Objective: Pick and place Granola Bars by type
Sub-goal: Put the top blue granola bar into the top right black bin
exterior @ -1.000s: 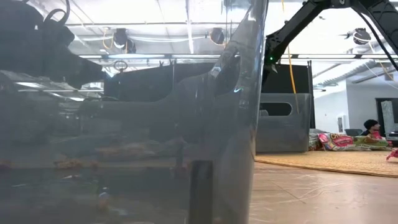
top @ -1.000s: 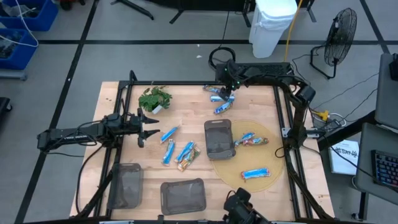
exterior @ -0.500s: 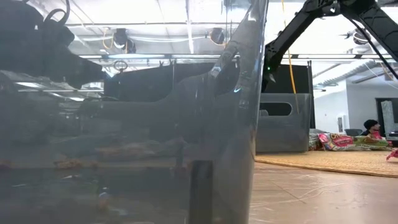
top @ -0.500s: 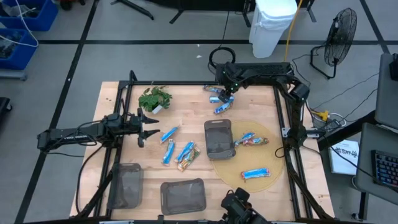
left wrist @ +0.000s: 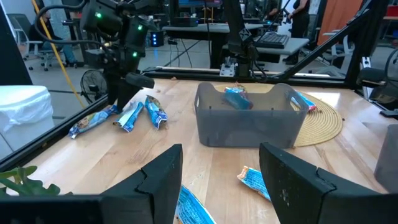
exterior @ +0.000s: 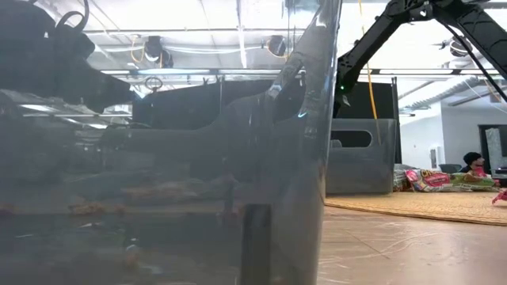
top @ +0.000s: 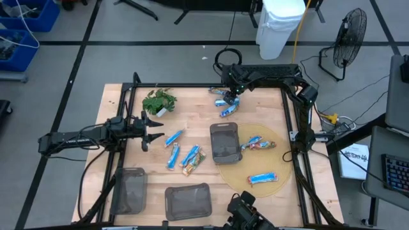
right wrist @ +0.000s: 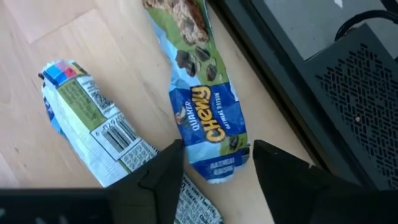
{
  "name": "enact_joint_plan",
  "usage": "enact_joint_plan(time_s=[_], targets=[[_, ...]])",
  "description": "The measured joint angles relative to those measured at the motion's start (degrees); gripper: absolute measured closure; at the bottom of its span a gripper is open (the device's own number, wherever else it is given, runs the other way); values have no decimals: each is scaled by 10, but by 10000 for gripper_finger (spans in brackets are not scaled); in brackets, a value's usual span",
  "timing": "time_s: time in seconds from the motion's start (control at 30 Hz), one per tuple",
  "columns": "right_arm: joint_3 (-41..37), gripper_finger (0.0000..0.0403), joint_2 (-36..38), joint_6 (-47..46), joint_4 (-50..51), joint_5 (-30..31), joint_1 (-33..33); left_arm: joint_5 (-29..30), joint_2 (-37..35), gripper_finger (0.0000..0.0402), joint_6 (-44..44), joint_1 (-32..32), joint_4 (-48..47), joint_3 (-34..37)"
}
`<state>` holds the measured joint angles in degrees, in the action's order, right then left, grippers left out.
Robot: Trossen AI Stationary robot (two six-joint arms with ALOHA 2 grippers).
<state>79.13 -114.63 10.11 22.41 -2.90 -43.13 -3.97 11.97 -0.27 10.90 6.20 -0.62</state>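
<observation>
Blue foil granola bars lie in groups. Three are by the far edge, several sit mid-table, and more rest on the round mat. My right gripper hangs over the far group. It is open, and its fingers stand on either side of the end of a blue Chewy bar. A second bar lies beside that one, barcode side up. My left gripper is open, low over the table's left part, and touches nothing. My right gripper comes from above, pointing down, with its fingers flanking the Chewy bar's near end. The bar lies flat on the table. Whether the fingers touch the wrapper, I cannot tell.
An empty grey tray stands at the mat's edge. Two more trays sit near the front edge. A leafy sprig lies far left. The table frame's dark rail runs close beside the Chewy bar.
My right gripper has come down a little onto the bars at the far edge, its arm shifting slightly, and is still moving slowly. No bar has moved.
</observation>
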Motion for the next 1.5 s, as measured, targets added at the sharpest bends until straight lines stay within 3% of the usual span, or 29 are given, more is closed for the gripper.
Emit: enact_joint_plan(time_s=[0.23,0.5,0.9,1.2,1.5], targets=[[0,293,0,0,-3,-1,0,0,0,186,0,0,0,0],[0,395,1,12,-9,-3,0,0,0,186,0,0,0,0],[0,402,33,20,-10,-3,7,0,0,185,0,0,0,0],[0,403,158,21,1,-4,52,0,0,186,0,0,0,0],[0,403,289,10,59,-3,150,0,0,186,0,0,0,0]])
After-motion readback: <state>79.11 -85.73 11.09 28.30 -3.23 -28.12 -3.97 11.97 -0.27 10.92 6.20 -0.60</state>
